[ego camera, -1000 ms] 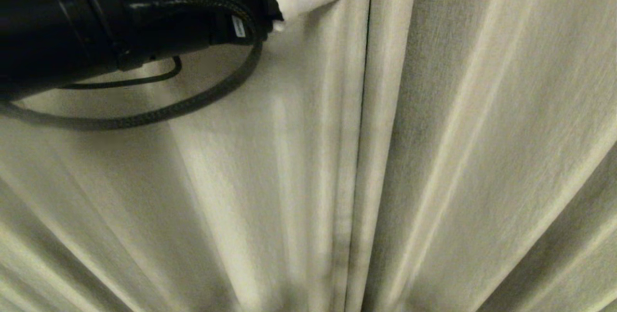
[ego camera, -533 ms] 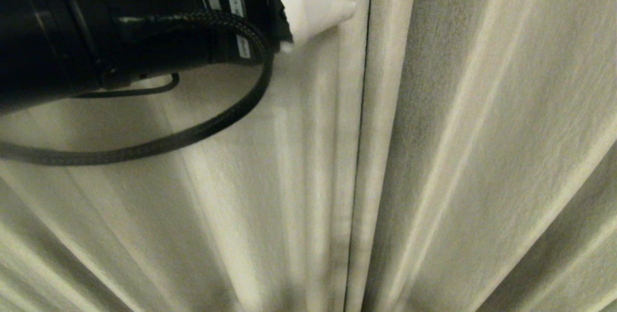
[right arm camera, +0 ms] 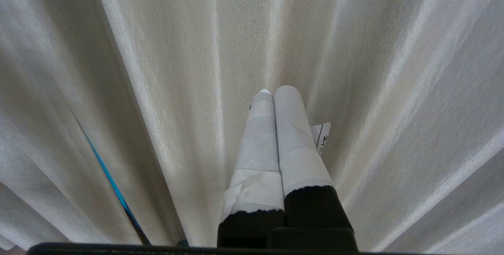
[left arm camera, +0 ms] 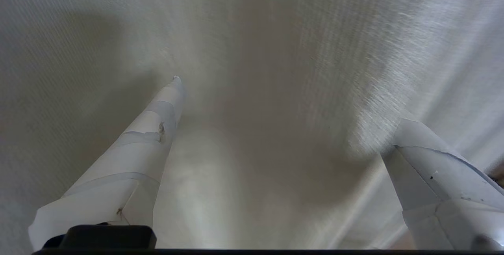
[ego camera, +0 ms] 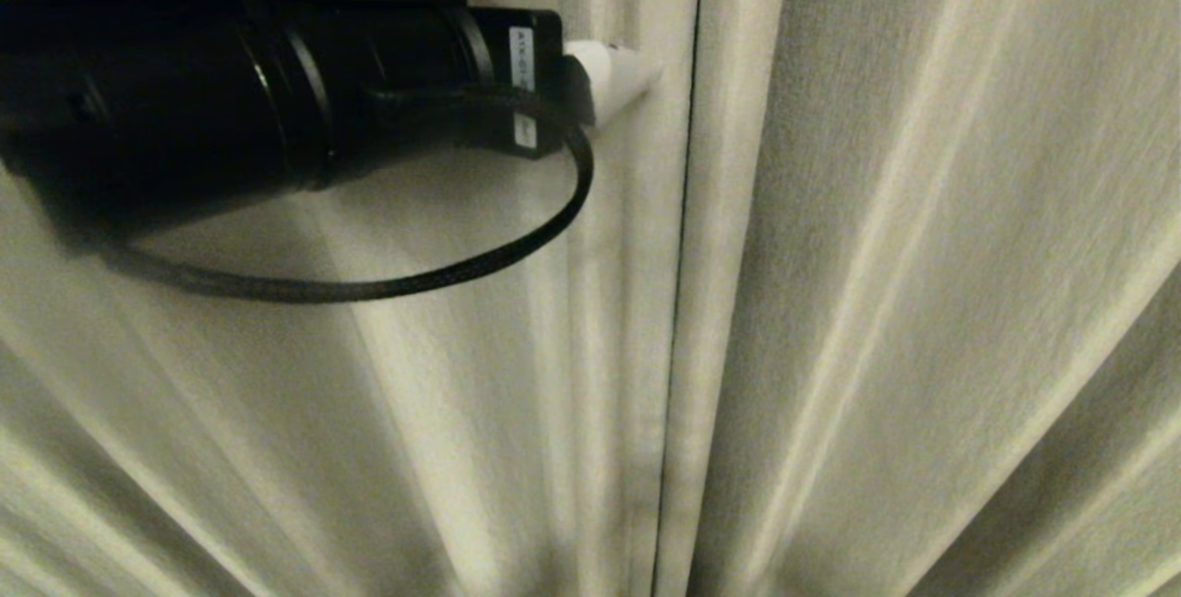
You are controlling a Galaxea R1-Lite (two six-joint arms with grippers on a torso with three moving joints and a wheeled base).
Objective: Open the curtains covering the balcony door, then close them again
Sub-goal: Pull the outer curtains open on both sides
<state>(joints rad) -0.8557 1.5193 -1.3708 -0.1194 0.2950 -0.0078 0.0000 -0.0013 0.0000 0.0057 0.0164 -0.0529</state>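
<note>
**Mia:** Where were the curtains (ego camera: 876, 256)?

**Ben:** Right in front of the robot, filling the whole head view. They were cream and thick, hanging in long folds. They were pulled shut, and the two sides met at a thin dark line (ego camera: 687, 237) a little right of the middle. The balcony door could not be seen at all.

**Mia:** What was the left gripper (left arm camera: 287, 101) doing?

**Ben:** It was up on the left side, close to where the two sides met. Its fingers (left arm camera: 157, 121) were spread wide apart, and their tips were at the cloth of the left side. They were not pinching any cloth. One white tip (ego camera: 618, 76) poked out just left of the dark line. It looked like it touched the cloth, but I could not be sure from the blurry head view.

**Mia:** And the right gripper (right arm camera: 275, 93)?

**Ben:** It was pointed at the folds too, but it looked like it was only resting. Its two fingers were pressed together with nothing between them.

**Mia:** So which step was it?

**Ben:** I think it was the very start of the opening step. Nothing was open yet.

**Mia:** What did the next move need?

**Ben:** I think the left gripper had to get the edge of the left side between its fingers and squeeze. Then it could drag that side to the left. The cloth was soft and might slip out.
</note>
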